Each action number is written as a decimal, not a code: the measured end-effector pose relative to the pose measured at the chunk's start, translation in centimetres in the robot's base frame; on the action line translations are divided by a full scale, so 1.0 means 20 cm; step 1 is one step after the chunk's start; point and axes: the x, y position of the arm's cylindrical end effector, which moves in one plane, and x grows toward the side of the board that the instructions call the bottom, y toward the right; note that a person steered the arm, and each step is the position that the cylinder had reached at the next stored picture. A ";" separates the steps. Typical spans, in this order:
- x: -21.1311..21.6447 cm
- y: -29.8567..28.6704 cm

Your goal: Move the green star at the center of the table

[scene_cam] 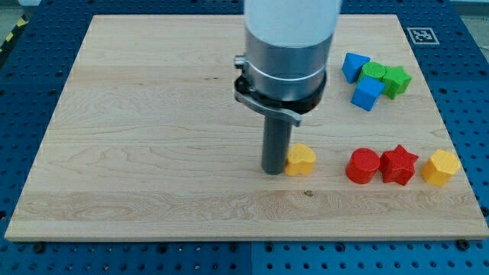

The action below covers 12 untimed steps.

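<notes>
The green star (396, 79) lies near the view's upper right, touching a green round block (374, 72) on its left. Two blue blocks sit beside them, one (354, 66) at the left and one (367, 93) below. My tip (274, 171) stands at the middle of the board, lower down, touching the left side of a yellow block (301, 160). The tip is far to the left of and below the green star.
A red round block (362, 166), a red star (398, 164) and a yellow hexagon-like block (441, 167) stand in a row at the view's lower right. The wooden board (153, 137) lies on a blue perforated table. A marker tag (420, 34) sits at the board's top right corner.
</notes>
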 end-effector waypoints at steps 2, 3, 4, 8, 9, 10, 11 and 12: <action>-0.04 0.21; -0.17 0.10; -0.53 -0.04; -1.07 1.28; -1.04 1.33; -1.04 1.33; -0.89 1.33; -0.82 1.32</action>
